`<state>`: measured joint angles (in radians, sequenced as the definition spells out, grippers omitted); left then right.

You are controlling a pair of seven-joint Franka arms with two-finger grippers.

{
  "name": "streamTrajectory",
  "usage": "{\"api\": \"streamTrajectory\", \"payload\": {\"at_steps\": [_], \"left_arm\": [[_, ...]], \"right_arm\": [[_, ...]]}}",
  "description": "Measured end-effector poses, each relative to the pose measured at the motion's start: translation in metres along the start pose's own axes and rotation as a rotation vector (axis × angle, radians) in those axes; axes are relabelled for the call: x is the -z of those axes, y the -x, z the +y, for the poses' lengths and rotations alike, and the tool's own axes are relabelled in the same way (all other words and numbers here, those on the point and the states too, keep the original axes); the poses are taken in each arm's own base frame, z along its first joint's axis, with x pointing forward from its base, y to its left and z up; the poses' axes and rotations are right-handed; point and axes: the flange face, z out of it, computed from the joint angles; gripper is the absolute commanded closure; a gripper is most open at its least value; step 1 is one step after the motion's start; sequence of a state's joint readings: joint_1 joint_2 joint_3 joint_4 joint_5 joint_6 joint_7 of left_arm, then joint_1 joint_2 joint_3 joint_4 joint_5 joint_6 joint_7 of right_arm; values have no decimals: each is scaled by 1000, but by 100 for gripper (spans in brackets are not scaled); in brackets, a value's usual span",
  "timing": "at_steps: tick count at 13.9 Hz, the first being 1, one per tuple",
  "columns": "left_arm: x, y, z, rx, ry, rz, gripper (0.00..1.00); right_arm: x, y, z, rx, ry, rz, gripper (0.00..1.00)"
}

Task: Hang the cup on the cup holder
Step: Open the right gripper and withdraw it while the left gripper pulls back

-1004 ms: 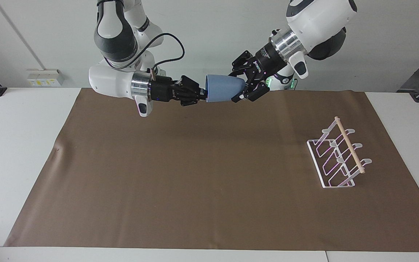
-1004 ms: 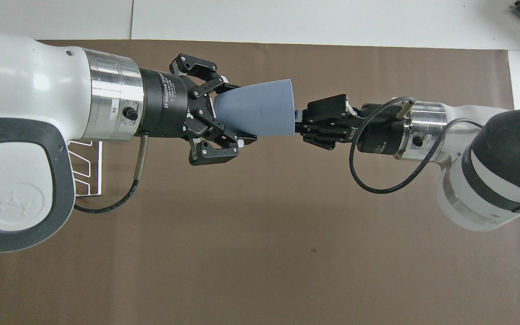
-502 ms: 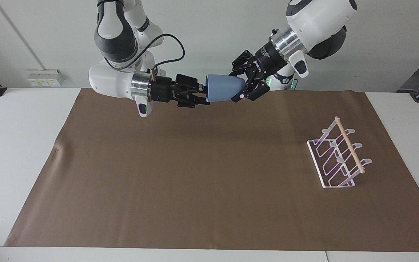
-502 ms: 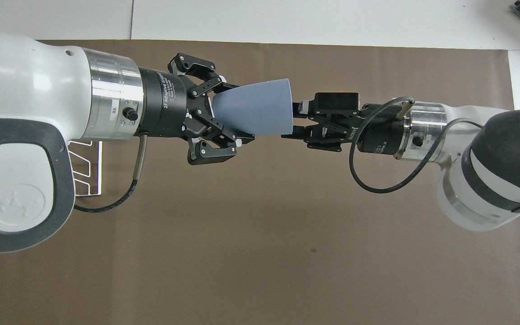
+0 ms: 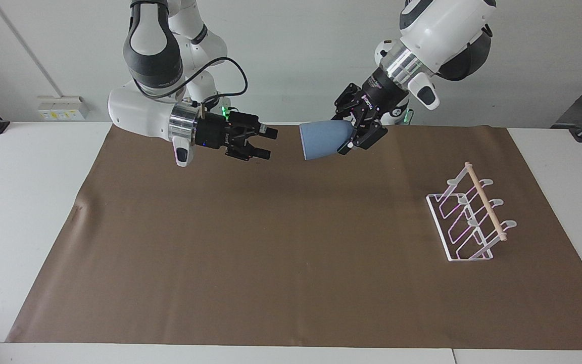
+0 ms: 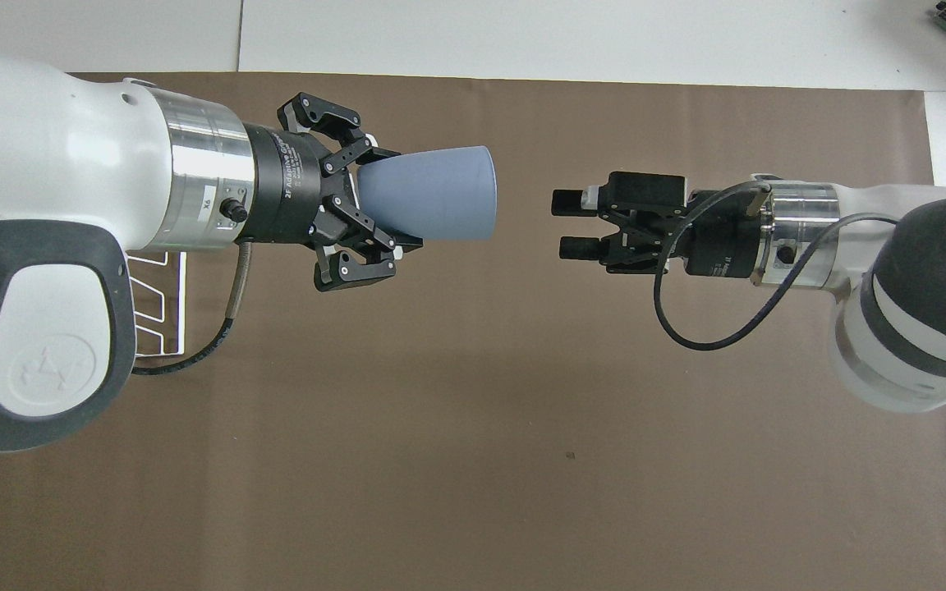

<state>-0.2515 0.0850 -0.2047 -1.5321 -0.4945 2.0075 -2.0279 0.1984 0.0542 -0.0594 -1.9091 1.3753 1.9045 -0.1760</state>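
Note:
The light-blue cup [image 5: 324, 140] is held on its side in the air over the brown mat, rim toward the right arm. My left gripper [image 5: 349, 136] is shut on its narrow base end; in the overhead view the cup [image 6: 432, 194] sticks out of the left gripper [image 6: 391, 199]. My right gripper [image 5: 269, 144] is open and empty, level with the cup and a clear gap from its rim, as the overhead view [image 6: 563, 223] also shows. The white wire cup holder [image 5: 468, 217] with its wooden rod stands on the mat toward the left arm's end, mostly hidden under the left arm in the overhead view [image 6: 157, 304].
A brown mat [image 5: 271, 253] covers most of the white table [image 5: 18, 202]. Nothing else lies on the mat. A black cable [image 6: 686, 328] loops below the right wrist.
The right gripper has let go of the cup's rim, opened and drawn back. The left gripper has carried the cup toward the left arm's end, rim tilted slightly down.

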Motion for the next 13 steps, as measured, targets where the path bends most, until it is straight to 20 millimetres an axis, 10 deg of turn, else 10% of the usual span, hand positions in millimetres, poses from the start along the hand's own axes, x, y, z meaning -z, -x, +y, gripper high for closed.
{"api": "streamTrajectory", "payload": {"at_steps": [13], "left_arm": [[12, -130, 33, -610, 5, 505, 100]], "right_arm": [[50, -21, 20, 377, 898, 58, 0]]}}
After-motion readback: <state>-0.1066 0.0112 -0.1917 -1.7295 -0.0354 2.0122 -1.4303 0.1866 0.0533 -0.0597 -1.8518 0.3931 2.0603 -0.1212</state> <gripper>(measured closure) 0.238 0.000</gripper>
